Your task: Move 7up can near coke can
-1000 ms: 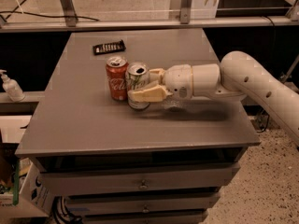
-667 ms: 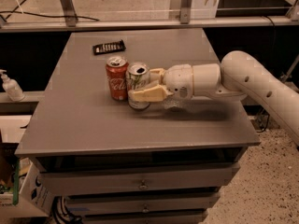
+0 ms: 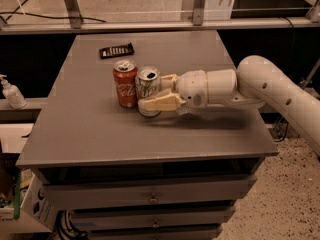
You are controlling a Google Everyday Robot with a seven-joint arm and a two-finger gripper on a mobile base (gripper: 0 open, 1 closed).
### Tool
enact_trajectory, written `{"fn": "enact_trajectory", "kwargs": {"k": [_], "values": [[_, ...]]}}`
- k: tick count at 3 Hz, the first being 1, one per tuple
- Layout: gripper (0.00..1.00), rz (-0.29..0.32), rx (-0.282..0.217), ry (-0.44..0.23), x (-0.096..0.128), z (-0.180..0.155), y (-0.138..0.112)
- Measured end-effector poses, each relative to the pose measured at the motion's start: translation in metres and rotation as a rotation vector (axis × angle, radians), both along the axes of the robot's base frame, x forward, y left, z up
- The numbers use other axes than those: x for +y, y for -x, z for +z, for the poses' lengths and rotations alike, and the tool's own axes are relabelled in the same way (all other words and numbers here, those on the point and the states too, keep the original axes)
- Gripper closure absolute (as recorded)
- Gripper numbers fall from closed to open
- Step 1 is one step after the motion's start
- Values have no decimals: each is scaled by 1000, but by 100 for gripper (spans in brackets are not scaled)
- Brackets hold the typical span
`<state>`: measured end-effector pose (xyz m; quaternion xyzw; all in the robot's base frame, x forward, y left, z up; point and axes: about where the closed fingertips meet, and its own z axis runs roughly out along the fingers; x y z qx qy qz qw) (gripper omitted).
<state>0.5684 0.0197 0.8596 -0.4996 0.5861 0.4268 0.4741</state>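
The red coke can stands upright on the grey table, left of centre. The pale 7up can stands right beside it on its right, nearly touching. My gripper reaches in from the right, with one cream finger in front of the 7up can and the other behind it, opening around the can. The can's lower part is hidden by the front finger.
A black flat remote-like object lies near the table's back edge. A white pump bottle stands on a ledge off the table's left. Drawers sit below the table front. A metal rail runs behind.
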Motion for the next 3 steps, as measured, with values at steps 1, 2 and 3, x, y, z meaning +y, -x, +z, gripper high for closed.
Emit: {"fn": "enact_trajectory", "kwargs": {"k": [1, 2, 3], "values": [[0, -13, -3, 8, -10, -11, -31], [0, 16, 78, 63, -17, -36, -71], [0, 16, 78, 63, -17, -36, -71]]}}
